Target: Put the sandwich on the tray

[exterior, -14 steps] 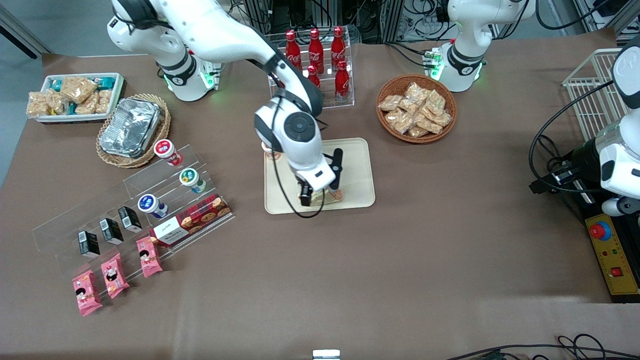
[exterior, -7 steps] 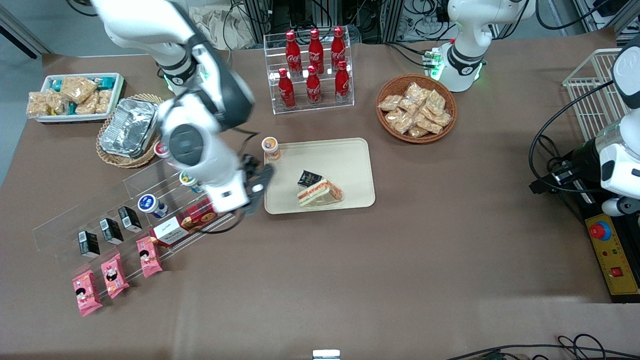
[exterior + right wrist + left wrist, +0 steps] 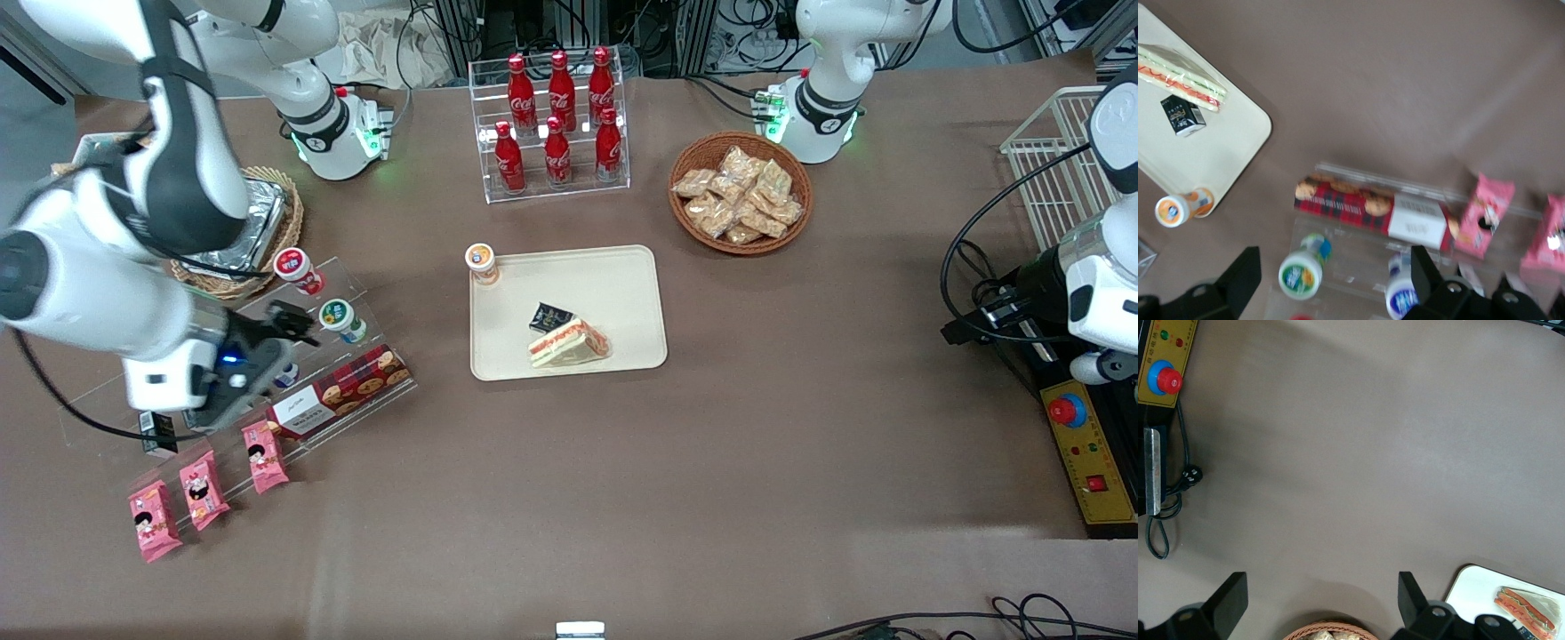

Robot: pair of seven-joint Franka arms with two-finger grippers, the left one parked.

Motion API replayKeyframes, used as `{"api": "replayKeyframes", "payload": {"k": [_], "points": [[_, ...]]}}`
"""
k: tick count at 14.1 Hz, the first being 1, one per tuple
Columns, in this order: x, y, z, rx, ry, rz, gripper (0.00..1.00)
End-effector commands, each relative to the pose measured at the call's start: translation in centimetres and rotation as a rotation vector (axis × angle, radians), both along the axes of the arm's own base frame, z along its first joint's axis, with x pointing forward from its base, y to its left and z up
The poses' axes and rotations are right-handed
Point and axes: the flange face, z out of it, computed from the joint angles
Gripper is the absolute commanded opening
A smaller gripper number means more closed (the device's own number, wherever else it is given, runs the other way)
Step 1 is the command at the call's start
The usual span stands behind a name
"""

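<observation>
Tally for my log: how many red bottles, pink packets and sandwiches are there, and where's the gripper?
Red cola bottles: 6
Pink packets: 3
Sandwich, lying on the tray: 1
Total: 10
Gripper: fingers open, above the clear stand, off toward the working arm's end.

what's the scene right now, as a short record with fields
sandwich: lies on the tray, free of any grip
tray: cream, mid-table; also holds a small black carton and an orange-capped cup at its corner
gripper: jaws open, empty, above the clear display rack toward the working arm's end
under gripper: green-capped cup, red cookie box
task state: sandwich appears placed
</observation>
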Motion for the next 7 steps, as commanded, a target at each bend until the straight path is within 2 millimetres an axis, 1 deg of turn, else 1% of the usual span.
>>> {"api": "replayKeyframes", "payload": {"k": [1,3,5,7], "points": [[-3.0,-4.8,3.4,0.023,0.080,-0.121,1.00],[-4.9,-8.9,5.4,-0.004,0.103,-0.244,1.00],[-6.5,-12.6,6.5,-0.052,0.117,-0.299,1.00],[-7.9,-14.3,7.7,-0.082,0.098,-0.329,1.00]]}}
